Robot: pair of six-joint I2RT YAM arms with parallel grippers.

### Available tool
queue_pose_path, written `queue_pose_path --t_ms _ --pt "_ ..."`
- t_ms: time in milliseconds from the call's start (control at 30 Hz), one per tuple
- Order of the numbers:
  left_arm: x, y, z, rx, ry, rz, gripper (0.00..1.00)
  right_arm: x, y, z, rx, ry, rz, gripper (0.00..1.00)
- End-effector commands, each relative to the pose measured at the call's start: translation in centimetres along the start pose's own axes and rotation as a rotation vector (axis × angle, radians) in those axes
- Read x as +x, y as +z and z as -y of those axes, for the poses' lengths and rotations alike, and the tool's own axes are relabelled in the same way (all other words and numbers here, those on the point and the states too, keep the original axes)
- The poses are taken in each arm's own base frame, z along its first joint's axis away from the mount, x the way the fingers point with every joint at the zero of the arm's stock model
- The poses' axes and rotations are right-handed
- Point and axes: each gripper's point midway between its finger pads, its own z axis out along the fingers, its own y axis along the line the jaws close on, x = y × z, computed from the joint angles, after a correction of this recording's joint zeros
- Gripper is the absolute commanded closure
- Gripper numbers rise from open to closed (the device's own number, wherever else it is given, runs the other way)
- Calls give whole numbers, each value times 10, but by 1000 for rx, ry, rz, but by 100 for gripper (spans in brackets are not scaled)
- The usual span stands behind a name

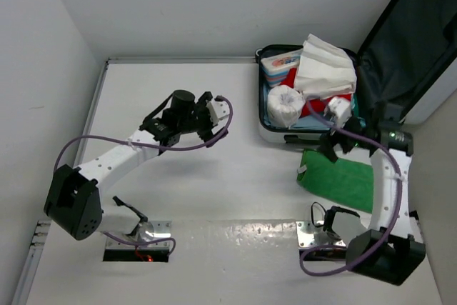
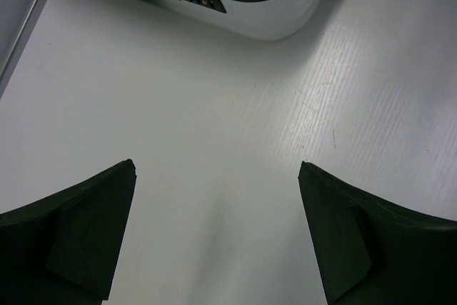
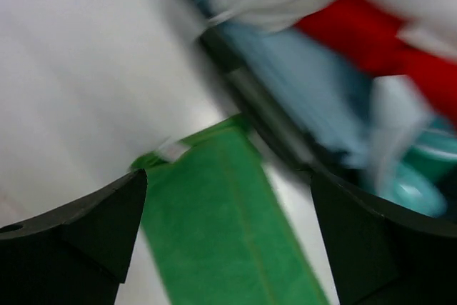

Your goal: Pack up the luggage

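While the luggage [image 1: 275, 136] lies open at the far right of the table [image 1: 178, 198], lid raised, partly filled: left gripper [image 2: 216, 168], jaws apart, near its front wall; right gripper [image 3: 228, 176], jaws apart, above green cloth [image 1: 343, 176] beside it.

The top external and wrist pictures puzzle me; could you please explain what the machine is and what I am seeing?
Two robot arms are bolted at the near table edge. The top picture looks down from above and behind them; each wrist picture looks out between that arm's own two fingers. The luggage lies open at the far right, holding a white cloth, a white roll and something red. A green cloth lies on the table beside it. The left gripper and right gripper are both open and empty.
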Motion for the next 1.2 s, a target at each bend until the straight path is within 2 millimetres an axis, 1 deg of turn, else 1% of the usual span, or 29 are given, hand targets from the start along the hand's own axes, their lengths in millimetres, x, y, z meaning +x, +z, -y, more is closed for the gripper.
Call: queue_pose_path --t_ms 0,33,67,100,133,167,200,233,267,367,400,433,500,533,633,667,733,767,833,867,900,933,967,1000,1033,1067,1100,1133,1167 --pt "-16 -3 -16 -33 -51 41 3 63 22 -71 -264 -163 -105 6" --pt "-22 -3 -16 -27 -55 56 3 69 28 -77 -275 -213 -150 6" --pt "-21 -4 -17 -27 -68 58 3 84 36 -86 -296 -202 -183 6" --pt "-21 -4 -17 -27 -68 58 3 100 37 -84 -268 -167 -267 6" --pt "-21 -4 -17 -27 -68 58 3 100 49 -89 -286 -205 -278 6" --pt "-20 -6 -16 -27 -68 58 3 119 57 -91 -274 -181 -335 5" --pt "-20 -6 -16 -27 -68 58 3 122 66 -84 -225 -190 -360 3" --pt "-23 -8 -16 -31 -65 65 3 126 75 -91 -245 -208 -385 2" --pt "-19 -9 -18 -34 -73 54 3 139 82 -95 -218 -179 -421 2" --pt "-19 -16 -25 -65 -74 50 3 146 101 -90 -144 -182 -466 1" --pt "-17 -17 -23 -61 -78 42 3 148 104 -85 -115 -193 -488 1" --pt "-16 -18 -22 -60 -78 41 3 157 108 -89 -125 -168 -529 1" --pt "-13 -22 -26 -77 -84 33 3 152 113 -86 -107 -169 -544 1" --pt "-12 -23 -29 -85 -87 30 3 159 114 -88 -121 -152 -576 1" --pt "-15 -26 -30 -89 -75 37 3 172 115 -87 -122 -131 -657 9" --pt "-13 -27 -33 -98 -68 34 3 180 115 -89 -139 -135 -693 18" --pt "-12 -27 -35 -107 -68 29 3 189 112 -90 -152 -142 -726 28" --pt "-12 -27 -35 -107 -56 28 3 194 110 -92 -166 -142 -745 39" --pt "-12 -27 -36 -107 -47 28 3 197 108 -97 -193 -159 -748 52" --pt "-10 -29 -39 -115 -50 25 3 196 104 -103 -228 -161 -741 59" --pt "-10 -29 -39 -115 -50 25 3 188 105 -108 -256 -181 -707 72" --pt "-10 -29 -39 -115 -50 25 3 173 107 -106 -246 -197 -660 79" --pt "-7 -26 -38 -111 -54 18 3 168 102 -121 -321 -202 -642 86" --pt "-7 -26 -38 -111 -54 18 3 151 104 -127 -330 -226 -586 100" --pt "-8 -26 -37 -103 -54 22 3 129 107 -134 -354 -238 -512 100" --pt "-10 -26 -38 -107 -50 30 3 114 101 -139 -393 -246 -492 100" --pt "-7 -23 -38 -103 -54 23 3 85 103 -140 -396 -245 -416 100" --pt "-8 -23 -36 -95 -53 27 3 67 104 -155 -461 -250 -361 100" --pt "-8 -23 -36 -95 -53 27 3 44 100 -157 -483 -255 -324 100"
